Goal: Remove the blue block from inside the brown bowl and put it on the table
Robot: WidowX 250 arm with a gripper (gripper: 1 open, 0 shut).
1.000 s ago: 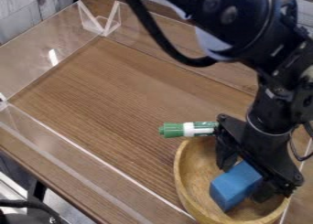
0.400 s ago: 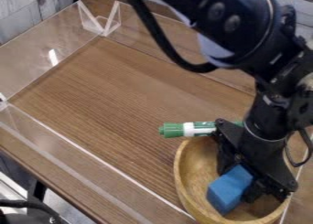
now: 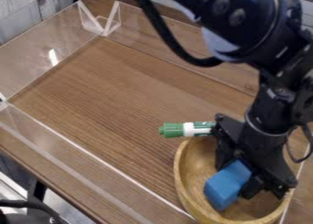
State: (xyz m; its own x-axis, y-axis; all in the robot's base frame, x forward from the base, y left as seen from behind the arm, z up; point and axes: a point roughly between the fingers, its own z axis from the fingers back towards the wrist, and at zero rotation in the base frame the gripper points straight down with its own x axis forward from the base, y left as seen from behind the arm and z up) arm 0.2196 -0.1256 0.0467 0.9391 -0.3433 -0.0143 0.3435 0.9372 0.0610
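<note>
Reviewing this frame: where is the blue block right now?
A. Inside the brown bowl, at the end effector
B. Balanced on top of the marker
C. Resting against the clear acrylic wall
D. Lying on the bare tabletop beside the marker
A. The blue block sits within the rim of the brown bowl, directly under the end effector, which has closed on it.

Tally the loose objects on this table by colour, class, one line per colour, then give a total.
Blue: 1, the blue block
Light brown: 1, the brown bowl
Green and white: 1, the marker
Total: 3
</note>
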